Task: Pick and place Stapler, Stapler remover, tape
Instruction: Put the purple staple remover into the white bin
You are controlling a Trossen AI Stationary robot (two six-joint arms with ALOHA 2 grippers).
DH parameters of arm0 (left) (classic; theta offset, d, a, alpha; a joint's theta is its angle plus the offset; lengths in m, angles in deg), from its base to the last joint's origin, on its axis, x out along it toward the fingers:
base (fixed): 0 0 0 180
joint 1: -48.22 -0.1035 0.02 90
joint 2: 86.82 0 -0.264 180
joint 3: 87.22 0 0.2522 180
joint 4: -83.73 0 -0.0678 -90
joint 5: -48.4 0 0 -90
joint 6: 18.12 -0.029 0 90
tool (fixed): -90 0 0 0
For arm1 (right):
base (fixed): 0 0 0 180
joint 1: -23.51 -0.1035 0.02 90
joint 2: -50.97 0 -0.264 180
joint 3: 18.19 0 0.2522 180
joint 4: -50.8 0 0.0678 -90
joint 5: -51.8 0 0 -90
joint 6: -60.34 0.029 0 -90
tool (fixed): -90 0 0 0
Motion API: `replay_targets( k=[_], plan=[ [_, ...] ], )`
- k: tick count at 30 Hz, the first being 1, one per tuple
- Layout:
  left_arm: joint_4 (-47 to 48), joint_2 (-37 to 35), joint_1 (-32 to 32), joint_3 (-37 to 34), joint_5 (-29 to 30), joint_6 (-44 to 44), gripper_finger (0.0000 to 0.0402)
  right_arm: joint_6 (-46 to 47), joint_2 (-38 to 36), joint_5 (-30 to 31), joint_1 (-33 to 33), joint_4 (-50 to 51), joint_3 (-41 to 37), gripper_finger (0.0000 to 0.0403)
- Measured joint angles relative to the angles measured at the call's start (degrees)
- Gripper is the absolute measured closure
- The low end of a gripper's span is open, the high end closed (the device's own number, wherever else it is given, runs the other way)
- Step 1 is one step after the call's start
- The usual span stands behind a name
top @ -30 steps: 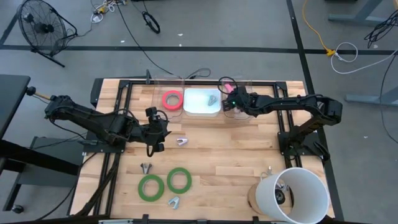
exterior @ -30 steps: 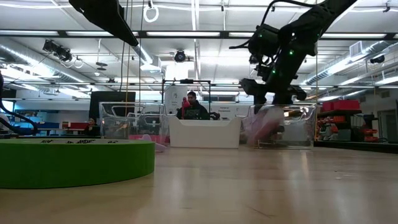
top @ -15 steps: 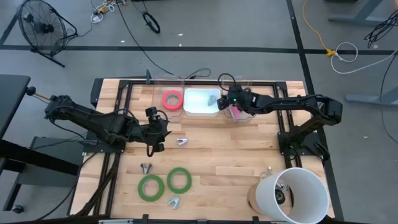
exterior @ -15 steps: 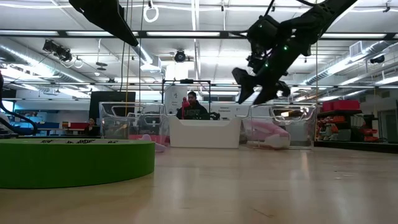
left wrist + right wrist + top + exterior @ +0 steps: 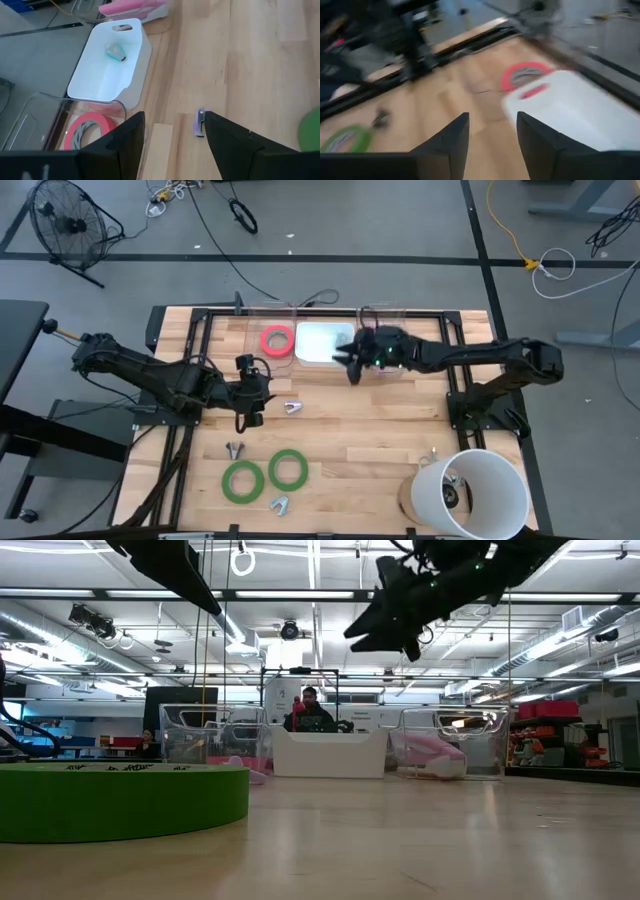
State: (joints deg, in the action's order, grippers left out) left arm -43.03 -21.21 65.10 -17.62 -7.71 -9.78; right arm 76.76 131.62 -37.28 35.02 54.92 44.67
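"Where are the tapes?"
"Two green rolls (image 5: 242,481) (image 5: 288,469) lie flat, touching, near the table's front; the pinkish-red roll (image 5: 277,339) lies in a clear bin."
"The stapler?"
"Pink stapler (image 5: 430,753) lies in another clear bin."

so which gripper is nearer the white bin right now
Right. The right gripper hangs open just off the white bin, at the corner nearest it. The left gripper is open too, farther away across bare table, out past the red tape roll.
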Motion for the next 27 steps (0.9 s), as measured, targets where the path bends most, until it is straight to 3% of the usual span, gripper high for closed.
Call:
replay_targets(
  k=[6,12,27],
  plan=[
    [-0.7,0.0,0.0,0.0,-0.9,0.0,0.0191,-2.4,0.8,-0.5,-6.8,-0.3,0.0,0.0239],
    [-2.7,2.5,0.0,0.0,-6.9,1.5,0.0191,-3.9,0.8,-0.4,-9.2,-2.7,0.0,0.0239],
    [-5.9,24.7,-4.6,0.0,-6.1,0.0,0.0191,-5.1,0.8,-1.7,-9.1,-4.4,0.0,0.0239]
  ],
)
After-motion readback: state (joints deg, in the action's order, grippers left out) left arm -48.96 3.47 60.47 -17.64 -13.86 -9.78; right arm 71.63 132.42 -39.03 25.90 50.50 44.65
